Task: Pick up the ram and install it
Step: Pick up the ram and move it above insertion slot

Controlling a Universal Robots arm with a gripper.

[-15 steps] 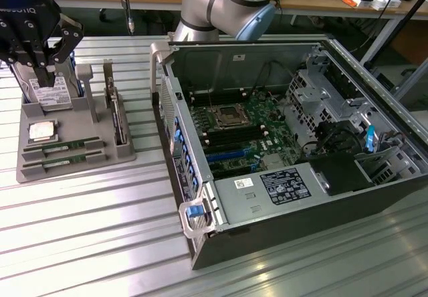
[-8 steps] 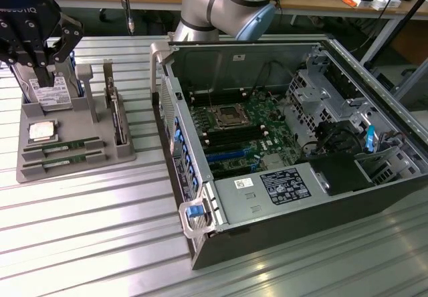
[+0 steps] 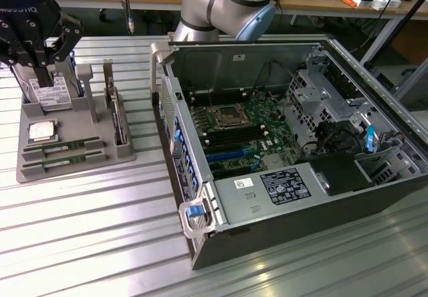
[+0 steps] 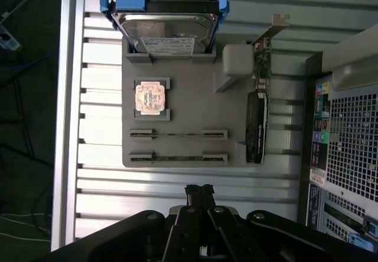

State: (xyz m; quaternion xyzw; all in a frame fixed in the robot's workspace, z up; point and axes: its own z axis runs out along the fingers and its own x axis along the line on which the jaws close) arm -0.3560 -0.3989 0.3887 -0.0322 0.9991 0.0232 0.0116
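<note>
My gripper [image 3: 41, 76] hangs at about ten o'clock on the exterior view's clock face, above the grey tray [image 3: 27, 171] that sits on the slatted metal table [image 3: 87, 230]. Its fingertips are clenched tight together with nothing between them. The wrist view shows the two tips pressed flat against each other [image 4: 199, 189].

The ram is not in my grasp. One ram stick [image 3: 57, 148] lies flat in its slot on the tray, and a second ram stick [image 3: 65, 159] lies in the slot just beside it, toward six o'clock. Both are apart from my fingers. From the first stick, the processor chip [image 3: 41, 131] rests at twelve o'clock, and the hard drive [image 3: 50, 95] stands upright beyond that again, at the tray's far end. An expansion card [image 3: 119, 120] stands on edge at three o'clock from the sticks.

The open computer case [image 3: 281, 143] lies at three o'clock from the tray, with its motherboard [image 3: 234, 126] exposed.
</note>
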